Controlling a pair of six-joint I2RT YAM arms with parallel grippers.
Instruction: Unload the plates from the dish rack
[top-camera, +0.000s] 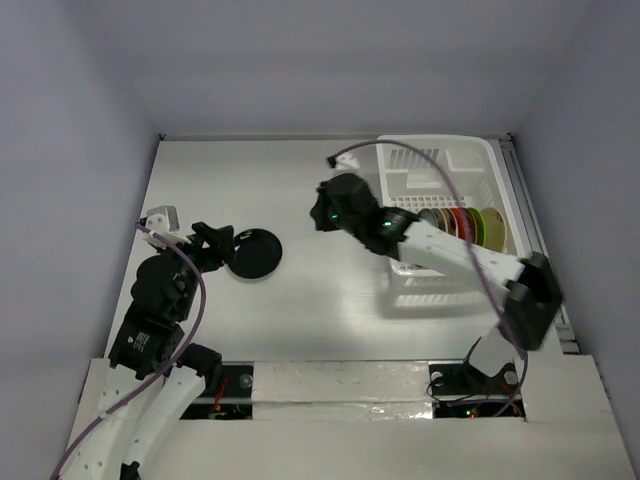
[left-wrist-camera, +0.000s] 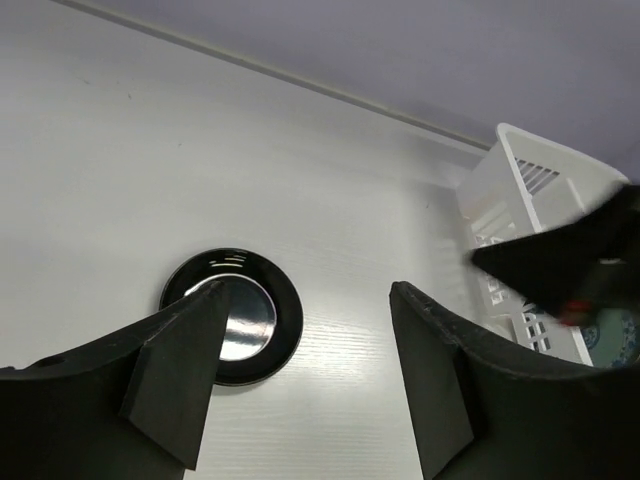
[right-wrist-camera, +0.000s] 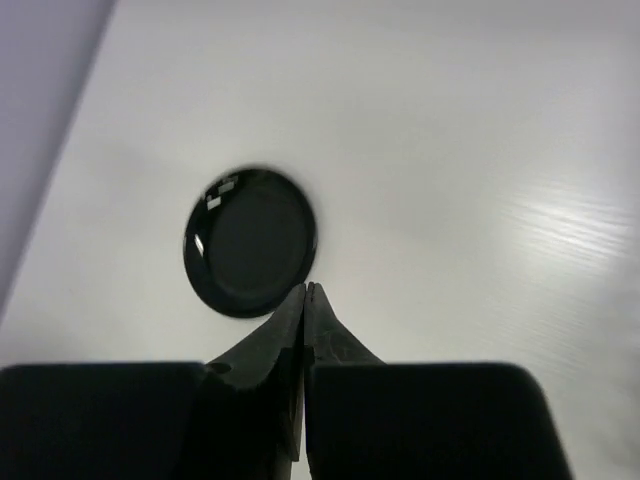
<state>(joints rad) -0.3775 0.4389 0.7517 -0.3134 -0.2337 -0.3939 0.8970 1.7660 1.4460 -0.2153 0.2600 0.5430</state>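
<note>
A black plate (top-camera: 256, 253) lies flat on the white table, left of centre. My left gripper (top-camera: 221, 243) sits at its left edge, open and holding nothing. In the left wrist view the black plate (left-wrist-camera: 272, 322) lies partly behind the left finger (left-wrist-camera: 180, 370), and the left gripper (left-wrist-camera: 310, 292) spans bare table. The white dish rack (top-camera: 470, 165) stands at the back right with several coloured plates (top-camera: 468, 224) upright in it. My right gripper (top-camera: 325, 210) hovers between rack and black plate. In its wrist view the right gripper (right-wrist-camera: 305, 288) is shut on nothing, tips just short of the black plate (right-wrist-camera: 250, 240).
The right arm (top-camera: 450, 250) stretches across the front of the dish rack (left-wrist-camera: 520, 190) and shows as a dark blurred shape (left-wrist-camera: 575, 262) in the left wrist view. Grey walls close in the table on the left, back and right.
</note>
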